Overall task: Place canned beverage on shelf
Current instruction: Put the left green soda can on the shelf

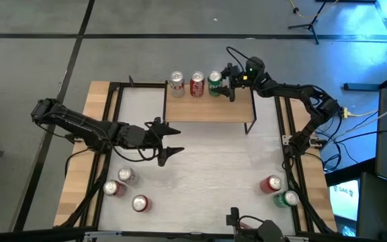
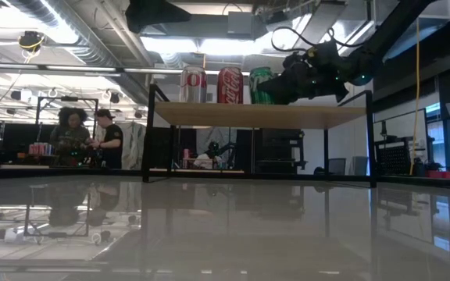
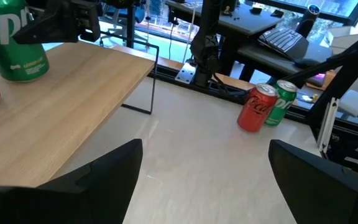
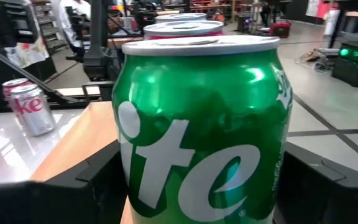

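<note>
A green canned beverage stands upright at the right end of a row on the low wooden shelf. A red can and a silver can stand to its left. My right gripper reaches in from the table's right and is shut on the green can. In the low view the can's base is level with the shelf top. My left gripper hovers open over the table's left middle, holding nothing. My right gripper pinches the green can between its two fingers, one on each opposite side of the can's wall. The fingers come level from the table's right. The can is upright, and its base appears to rest on the shelf plank.
Three cans lie or stand near the table's front left. A red can and a green one are at the front right. The shelf's thin black legs stand on the table. People stand in the room beyond.
</note>
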